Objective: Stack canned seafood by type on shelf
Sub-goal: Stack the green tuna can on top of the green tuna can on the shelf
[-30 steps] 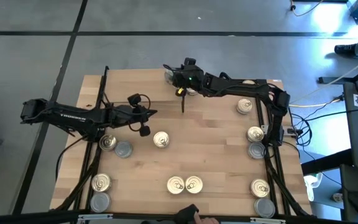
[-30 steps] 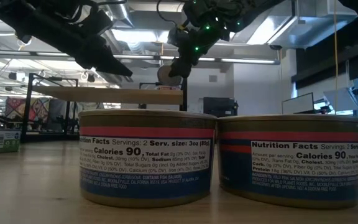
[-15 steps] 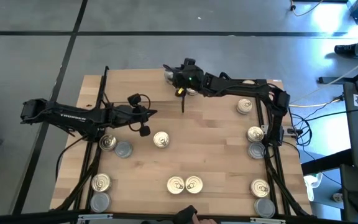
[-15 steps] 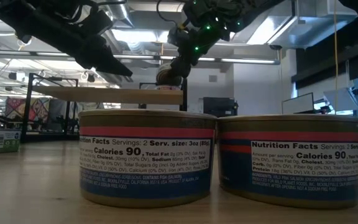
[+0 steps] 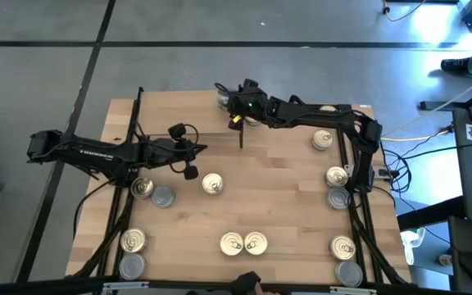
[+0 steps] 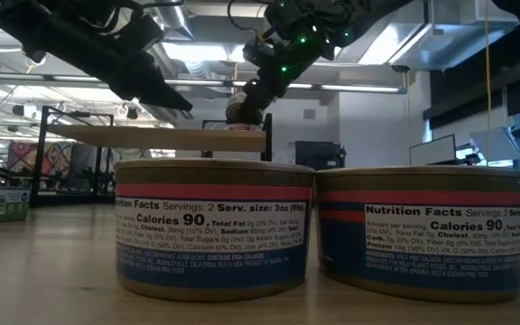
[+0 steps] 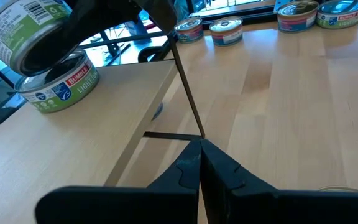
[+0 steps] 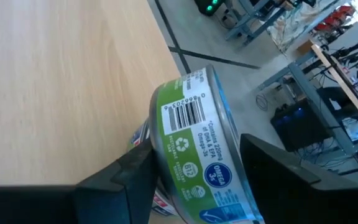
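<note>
Step in hand: placing tin on shelf. Right gripper (image 5: 224,100), upper centre of high view, clamped on green-label tin (image 8: 194,149), tilted, hanging just above another green-label tin (image 7: 61,87) already standing on shelf (image 5: 179,115). Left gripper (image 7: 201,163) pressed closed, empty, waiting above table (image 5: 285,188) just short of shelf's front edge. Other tins (image 5: 244,242) scattered across lower frame, two pairs at right edge. Next move, by judgement: level green-label tin, centre over other green-label one, lower until seated, then release; if types differ, set it beside instead
</note>
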{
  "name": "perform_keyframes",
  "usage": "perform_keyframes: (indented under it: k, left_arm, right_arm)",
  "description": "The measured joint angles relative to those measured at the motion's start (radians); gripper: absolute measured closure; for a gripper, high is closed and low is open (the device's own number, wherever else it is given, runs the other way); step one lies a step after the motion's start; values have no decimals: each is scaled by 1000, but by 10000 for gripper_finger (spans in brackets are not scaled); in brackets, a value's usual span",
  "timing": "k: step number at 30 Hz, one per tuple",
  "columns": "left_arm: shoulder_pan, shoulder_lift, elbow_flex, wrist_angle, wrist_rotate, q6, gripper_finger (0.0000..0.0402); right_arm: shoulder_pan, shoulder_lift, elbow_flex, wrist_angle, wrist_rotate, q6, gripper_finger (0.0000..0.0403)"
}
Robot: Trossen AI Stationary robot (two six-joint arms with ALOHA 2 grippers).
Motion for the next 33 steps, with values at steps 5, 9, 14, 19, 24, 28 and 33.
perform_keyframes:
  k: [5,9,14,19,24,28,33]
  left_arm:
    - [0,0,0,0,0,0,400]
    - [0,0,1,-1,0,-1,400]
    - [0,0,1,-6,0,-7,400]
    - [0,0,1,-8,0,-8,400]
    - [0,0,1,-8,0,-8,400]
    - [0,0,1,-8,0,-8,400]
    - [0,0,1,-8,0,-8,400]
  right_arm:
    - [0,0,0,-5,36,-1,175]
    - [0,0,0,-8,38,-2,145]
    - [0,0,0,-7,6,3,117]
    - [1,0,0,-28,-42,20,114]
    - [1,0,0,-43,-29,30,114]
    - [0,0,0,-22,20,25,114]
    - [0,0,0,-18,44,-2,113]
